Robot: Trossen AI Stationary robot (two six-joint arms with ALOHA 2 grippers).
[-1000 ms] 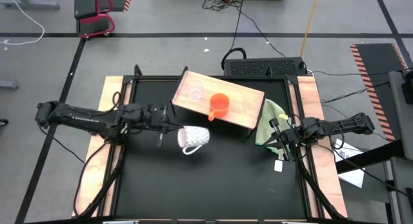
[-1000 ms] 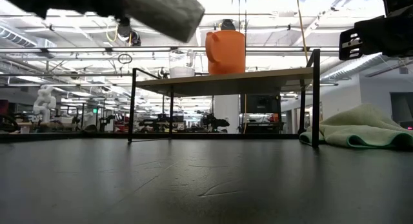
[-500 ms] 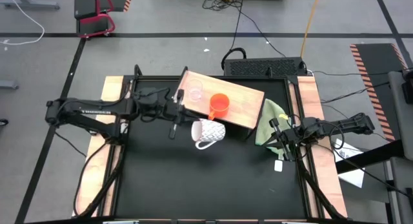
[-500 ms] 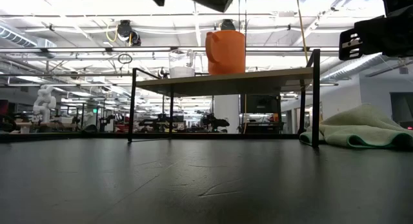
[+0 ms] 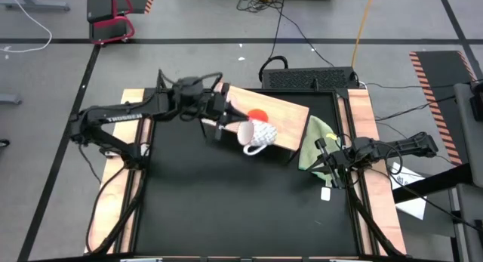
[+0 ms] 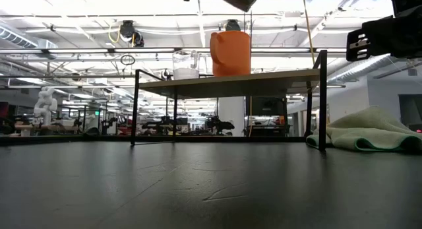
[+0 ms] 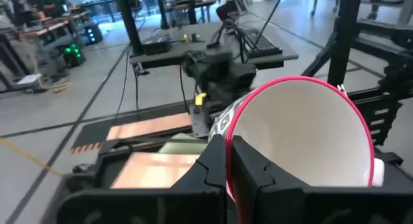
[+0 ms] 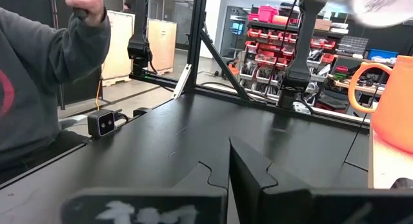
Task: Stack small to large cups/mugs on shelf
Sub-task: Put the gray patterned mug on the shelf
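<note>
Speckled mug (image 5: 258, 133) lies sideways above shelf (image 5: 290, 119), handle toward table front.

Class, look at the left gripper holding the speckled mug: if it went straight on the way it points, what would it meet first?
Probably the right gripper, straight ahead beyond the mug that the left gripper holds; depth is unclear.

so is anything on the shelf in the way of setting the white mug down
The orange mug stands on the shelf right under the white mug that the left gripper carries. The clear cup stands beside it. The shelf's right end looks free.
</note>
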